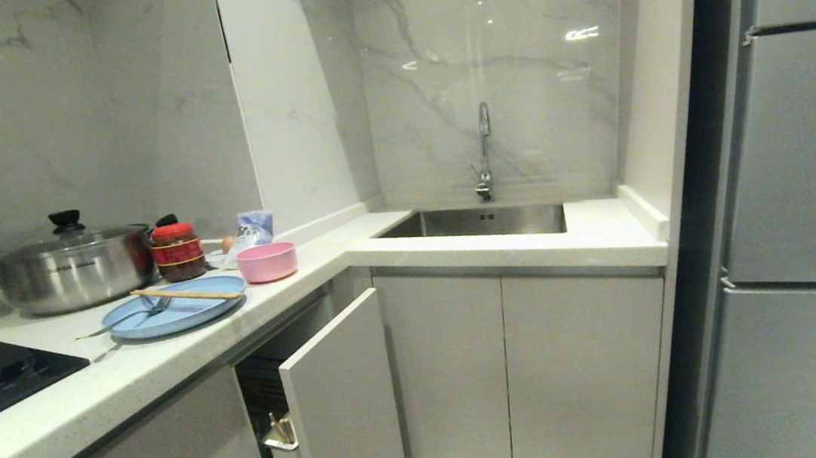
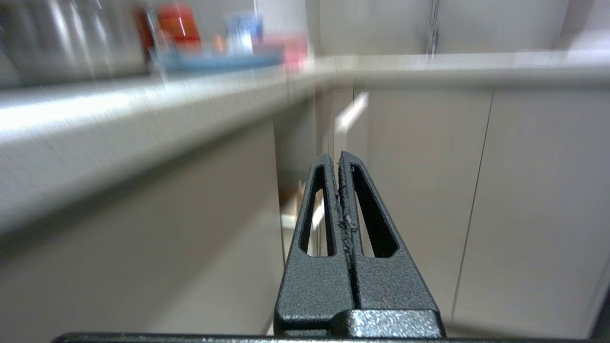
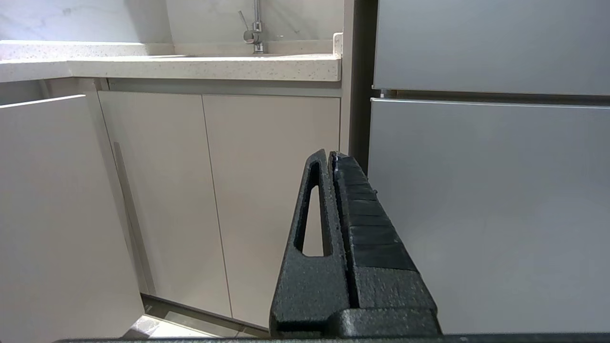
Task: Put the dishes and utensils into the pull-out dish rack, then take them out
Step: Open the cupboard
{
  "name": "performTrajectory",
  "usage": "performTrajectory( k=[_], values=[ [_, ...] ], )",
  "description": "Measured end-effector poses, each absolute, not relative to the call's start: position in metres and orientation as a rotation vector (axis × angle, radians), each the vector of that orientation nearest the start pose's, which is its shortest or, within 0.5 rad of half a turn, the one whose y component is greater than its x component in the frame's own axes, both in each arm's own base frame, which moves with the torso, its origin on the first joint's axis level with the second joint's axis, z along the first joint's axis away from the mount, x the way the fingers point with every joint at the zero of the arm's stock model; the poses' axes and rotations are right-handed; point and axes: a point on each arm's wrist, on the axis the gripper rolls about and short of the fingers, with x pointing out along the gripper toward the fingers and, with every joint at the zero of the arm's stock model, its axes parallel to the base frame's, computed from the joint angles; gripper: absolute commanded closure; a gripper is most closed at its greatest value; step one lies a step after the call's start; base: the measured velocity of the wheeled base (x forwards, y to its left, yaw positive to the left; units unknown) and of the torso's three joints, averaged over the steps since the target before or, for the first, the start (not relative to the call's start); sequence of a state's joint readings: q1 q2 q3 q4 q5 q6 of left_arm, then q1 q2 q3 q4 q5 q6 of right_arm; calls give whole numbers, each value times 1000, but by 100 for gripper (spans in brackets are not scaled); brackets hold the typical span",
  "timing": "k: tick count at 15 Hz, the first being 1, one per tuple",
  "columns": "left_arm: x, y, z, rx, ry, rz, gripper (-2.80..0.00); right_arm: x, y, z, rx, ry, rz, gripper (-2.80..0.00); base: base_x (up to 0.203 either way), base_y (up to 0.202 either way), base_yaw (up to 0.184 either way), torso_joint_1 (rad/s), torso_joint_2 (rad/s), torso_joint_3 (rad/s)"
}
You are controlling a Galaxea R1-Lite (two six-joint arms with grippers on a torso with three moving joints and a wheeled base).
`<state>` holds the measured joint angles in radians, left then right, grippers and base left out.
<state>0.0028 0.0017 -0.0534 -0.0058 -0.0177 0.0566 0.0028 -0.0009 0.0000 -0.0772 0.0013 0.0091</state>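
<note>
The light-blue plate (image 1: 177, 308) sits near the table (image 1: 164, 361) edge, long axis along it — chopsticks (image 1: 186, 294) and fork (image 1: 131, 317) lie across it, pink bowl (image 1: 267, 262) beside. The pull-out dish rack (image 1: 343, 403) stands open below. Pot (image 1: 71, 268) lettering unreadable. Left end effector (image 2: 337, 157) and right end effector (image 3: 330, 155) closed, empty.

walls: grey-veined marble (image 1: 496, 60) | counter: white, L-shaped (image 1: 516, 252) | cabinets: pale (image 1: 583, 377)

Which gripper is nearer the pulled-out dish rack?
Left. The left gripper faces the rack below the counter; the right gripper points toward the fridge, farther off.
</note>
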Motion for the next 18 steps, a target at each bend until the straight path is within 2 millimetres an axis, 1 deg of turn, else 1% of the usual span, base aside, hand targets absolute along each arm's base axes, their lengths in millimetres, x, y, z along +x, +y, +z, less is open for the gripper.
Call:
performTrajectory(
  k=[1,2,4,5,6,8,10,11,13,14,15,16,18],
  values=[
    [-34,0,108,58,-100,-11,0,-23,0,83,10,-78,4,0,0,0,0,0,0,0],
    [-43,0,129,58,-146,-9,0,-23,0,83,10,-78,4,0,0,0,0,0,0,0],
    [-67,-1,180,59,-217,-2,0,-23,0,83,9,-78,4,0,0,0,0,0,0,0],
    [-75,-1,205,58,-223,0,0,-23,0,83,9,-78,4,0,0,0,0,0,0,0],
    [-77,-1,229,56,-212,3,0,-23,0,83,9,-78,4,0,0,0,0,0,0,0],
    [-70,-1,283,46,-208,12,0,-23,0,83,9,-78,4,0,0,0,0,0,0,0],
    [-50,-1,334,28,-208,18,0,-23,0,83,9,-78,4,0,0,0,0,0,0,0],
    [-34,0,354,21,-195,18,0,-23,0,83,9,-78,4,0,0,0,0,0,0,0],
    [4,0,381,11,-147,13,0,-23,0,83,9,-78,4,0,0,0,0,0,0,0],
    [26,0,387,6,-108,8,0,-23,0,83,9,-78,4,0,0,0,0,0,0,0],
    [46,0,390,2,-66,4,0,-23,0,83,9,-78,4,0,0,0,0,0,0,0],
    [68,-2,389,-4,-15,-1,0,-23,0,83,9,-78,4,0,0,0,0,0,0,0],
    [108,-7,381,-18,88,-1,0,-23,0,83,9,-78,4,0,0,0,0,0,0,0]
  ],
)
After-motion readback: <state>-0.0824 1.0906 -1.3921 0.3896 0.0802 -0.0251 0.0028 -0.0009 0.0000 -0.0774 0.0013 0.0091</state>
